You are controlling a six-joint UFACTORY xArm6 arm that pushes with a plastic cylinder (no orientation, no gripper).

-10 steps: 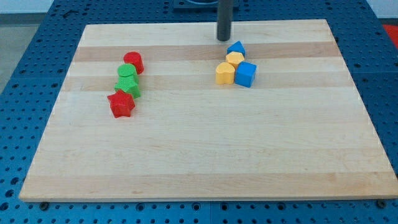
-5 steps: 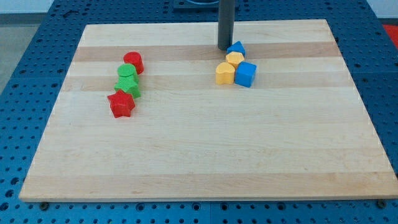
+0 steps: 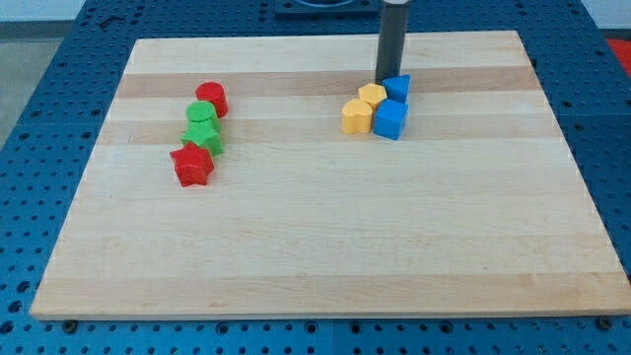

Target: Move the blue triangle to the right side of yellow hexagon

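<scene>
Eight small coloured blocks sit on a pale wooden board (image 3: 325,237) with visible grain stripes, itself resting on a blue perforated metal table (image 3: 39,118). Toward the view's left stand four in a slanting chain: a red star-shaped block (image 3: 192,165) lowest, then a green star-like block (image 3: 204,137) touching it, a green rounded block (image 3: 201,114) just above, and a red cylinder (image 3: 212,98) topmost. Well apart, toward the view's right, four more huddle together: a yellow heart-shaped block, the yellow hexagon (image 3: 372,95) just above and right of it, a blue cube (image 3: 390,119) below, and the blue triangle (image 3: 397,86) pressed against the hexagon's right side. All look like matte plastic with soft edges. My tip (image 3: 388,78) (a plain dark rod that carries no jaws, so it grasps nothing) rests at the triangle's upper left, touching or nearly so.
</scene>
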